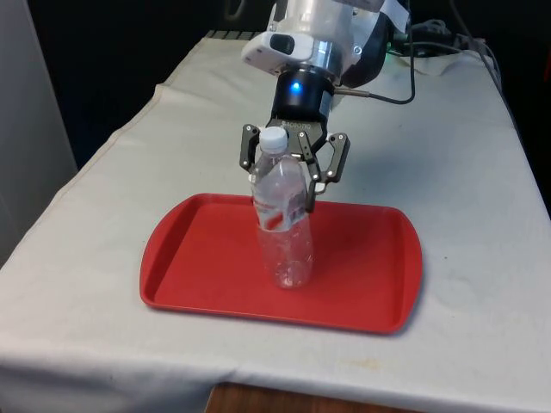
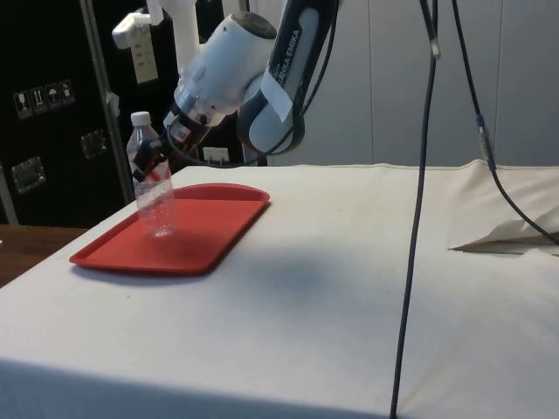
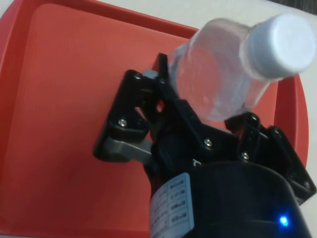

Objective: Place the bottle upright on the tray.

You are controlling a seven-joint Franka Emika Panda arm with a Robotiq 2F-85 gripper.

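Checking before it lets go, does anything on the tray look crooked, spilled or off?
The bottle stands on the red tray, leaning slightly with the gripper at its upper half. No spill or damage visible.

1 clear plastic bottle point(image 1: 282, 225) with 1 white cap point(image 1: 273, 138), centre of the front view, 1 red tray point(image 1: 198, 258) under it, lower centre, 1 black gripper point(image 1: 295, 176) with 2 fingers, 1 white tablecloth point(image 1: 465, 198), 2 hanging black cables point(image 2: 419, 218) at right of the side view
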